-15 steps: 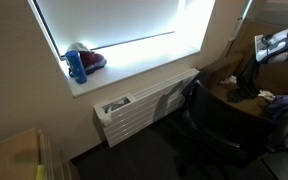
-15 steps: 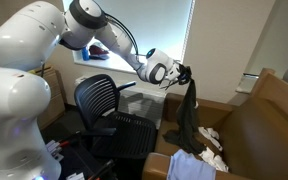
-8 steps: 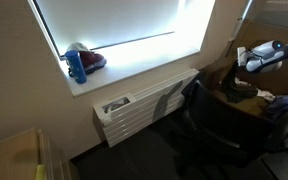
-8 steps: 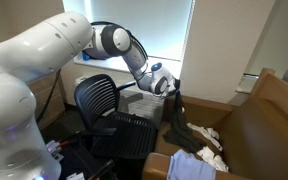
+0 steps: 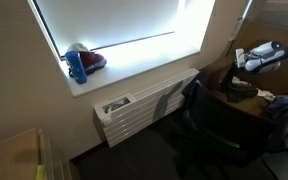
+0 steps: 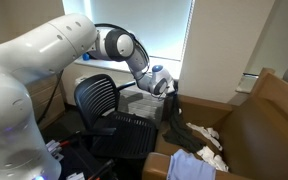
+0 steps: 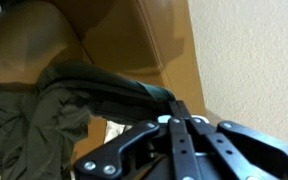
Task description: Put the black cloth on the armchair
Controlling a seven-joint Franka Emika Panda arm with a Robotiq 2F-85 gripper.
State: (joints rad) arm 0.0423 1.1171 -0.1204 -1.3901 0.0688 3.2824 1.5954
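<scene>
The black cloth (image 6: 177, 128) hangs from my gripper (image 6: 168, 88), and its lower end is bunched on the seat of the brown armchair (image 6: 259, 115). The gripper is shut on the cloth's top edge. In the wrist view the two fingers (image 7: 176, 112) are pressed together with the dark cloth (image 7: 74, 95) pinched at their tips, above the armchair's brown cushion (image 7: 134, 35). In an exterior view the gripper (image 5: 246, 62) shows at the far right with the cloth (image 5: 240, 86) below it.
A black office chair (image 6: 109, 110) stands close beside the arm. White cloths (image 6: 210, 140) and a blue one (image 6: 194, 168) lie on the armchair. A white radiator (image 5: 144, 105) sits under the window sill, which holds a blue bottle (image 5: 77, 66).
The gripper has come down and drawn back toward the office chair with the cloth. The cloth hung down to the seat a second ago and now bunches on the armchair seat. Little movement in the last half second.
</scene>
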